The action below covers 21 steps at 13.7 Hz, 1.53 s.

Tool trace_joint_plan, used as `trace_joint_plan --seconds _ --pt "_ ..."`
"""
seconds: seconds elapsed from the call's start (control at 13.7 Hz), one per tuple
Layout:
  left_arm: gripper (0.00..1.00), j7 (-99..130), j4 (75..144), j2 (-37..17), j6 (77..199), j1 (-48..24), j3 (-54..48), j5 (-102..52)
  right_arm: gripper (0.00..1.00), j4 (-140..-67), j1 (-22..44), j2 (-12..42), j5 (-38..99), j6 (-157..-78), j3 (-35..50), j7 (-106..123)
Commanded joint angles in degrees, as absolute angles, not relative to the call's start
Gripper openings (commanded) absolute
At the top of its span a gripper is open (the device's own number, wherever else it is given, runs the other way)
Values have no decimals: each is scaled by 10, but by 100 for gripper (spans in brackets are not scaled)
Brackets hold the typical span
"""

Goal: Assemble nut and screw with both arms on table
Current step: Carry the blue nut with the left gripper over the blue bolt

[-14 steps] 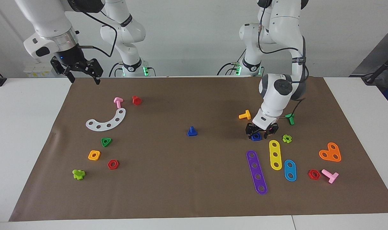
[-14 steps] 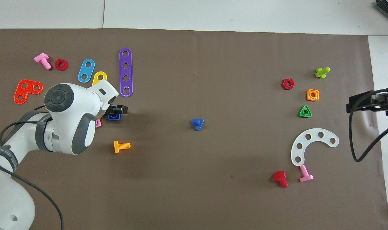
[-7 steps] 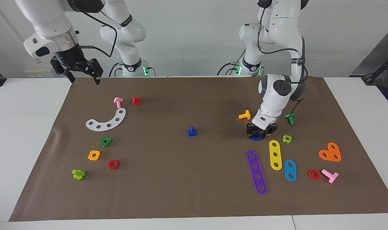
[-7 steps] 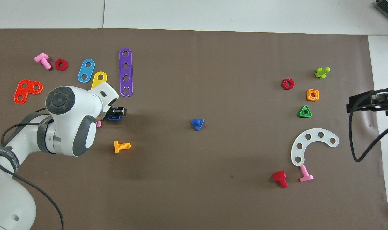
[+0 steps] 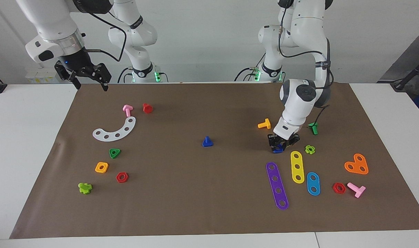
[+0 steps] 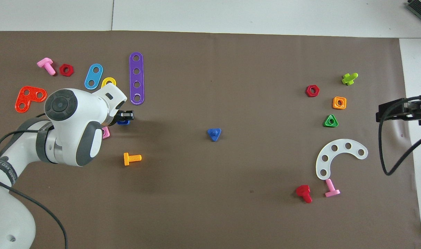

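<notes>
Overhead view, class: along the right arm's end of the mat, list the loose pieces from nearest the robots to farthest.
red bolt → pink bolt → white curved strip → green triangular nut → orange square nut → red hexagonal nut → lime cross-shaped piece

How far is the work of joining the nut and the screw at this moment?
Done: nothing is joined yet. In hand: the left gripper is shut on the blue nut, low over the mat beside the purple strip. Left: the blue screw sits untouched mid-mat; the right gripper, open, waits raised at its own end and has yet to pick it up, then both parts must be brought together.
</notes>
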State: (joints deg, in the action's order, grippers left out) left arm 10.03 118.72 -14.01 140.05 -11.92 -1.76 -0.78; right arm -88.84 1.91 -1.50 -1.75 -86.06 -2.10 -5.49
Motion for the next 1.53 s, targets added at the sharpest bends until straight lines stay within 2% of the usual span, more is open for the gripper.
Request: trace_joint_plan --seconds 0.0,0.44,0.88,1.17,1.46 --pt "12 113 1125 -137 1333 -144 -9 -10 100 -892 17 -21 -18 -857 -19 -40" --pt "11 211 1059 -156 1309 -225 -7 -5 100 -892 16 -21 -18 -857 -19 -40" --pt "9 321 936 -223 1240 -320 -6 27 100 -892 16 -21 -18 -857 -19 -40" --pt "9 360 914 -247 1239 -375 -6 27 100 -892 16 -21 -18 -857 -19 -40" --pt "9 373 918 -255 1247 -401 -7 28 100 -892 16 -21 -18 -857 -19 -40"
